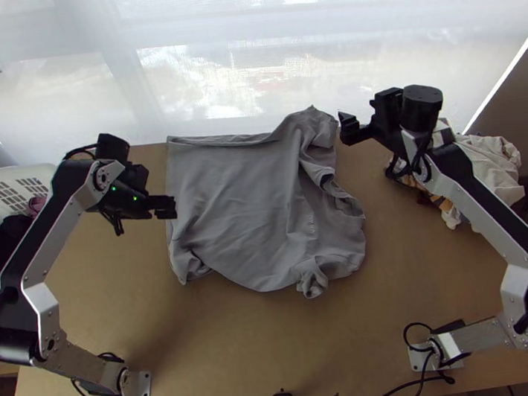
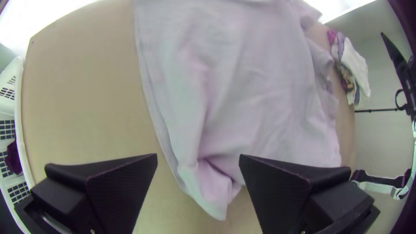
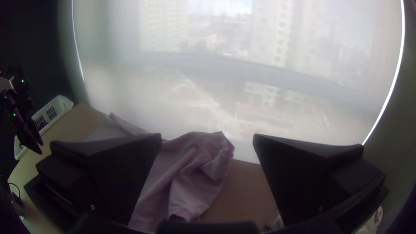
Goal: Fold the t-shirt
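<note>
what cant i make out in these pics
- Underside of the t-shirt: top view, covered by its own upper layer.
- Small marks on its front: top view, too small to read.
- Part of the t-shirt: right wrist view, behind a finger of the right gripper.
- Part of the cloth pile: top view, under the right arm.
- Rest of the basket: top view, cut off by the left edge.

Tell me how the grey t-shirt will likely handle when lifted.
The t-shirt will probably hang floppy, given its soft creases. It may bunch rather than stay flat, as its edges already ripple. It seems unlikely to roll, lying spread out.
</note>
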You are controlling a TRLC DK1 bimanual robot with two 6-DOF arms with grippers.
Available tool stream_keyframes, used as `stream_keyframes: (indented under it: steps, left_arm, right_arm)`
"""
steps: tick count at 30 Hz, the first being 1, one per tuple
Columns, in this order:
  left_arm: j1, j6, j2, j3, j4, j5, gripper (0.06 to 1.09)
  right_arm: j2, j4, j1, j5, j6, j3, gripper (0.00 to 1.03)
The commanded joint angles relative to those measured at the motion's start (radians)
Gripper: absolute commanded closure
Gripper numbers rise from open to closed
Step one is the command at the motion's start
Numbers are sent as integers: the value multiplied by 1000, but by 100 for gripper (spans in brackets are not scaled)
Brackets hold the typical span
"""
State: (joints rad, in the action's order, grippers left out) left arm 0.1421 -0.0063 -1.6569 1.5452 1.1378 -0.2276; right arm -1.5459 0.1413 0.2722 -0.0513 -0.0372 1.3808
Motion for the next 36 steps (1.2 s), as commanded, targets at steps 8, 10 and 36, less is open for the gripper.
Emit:
stream_keyframes:
  steps: [8,10,36]
  left_arm:
    - [111,5,194,-369,59,-15,22]
    - [120,-3,192,-402,25,-15,26]
    - [91,-20,200,-540,-286,-12,105]
  right_arm:
    - [340,207,131,1,-6,-204,5]
    - [371,228,147,1,-6,-229,5]
    - [399,661,625,-47,-118,-509,5]
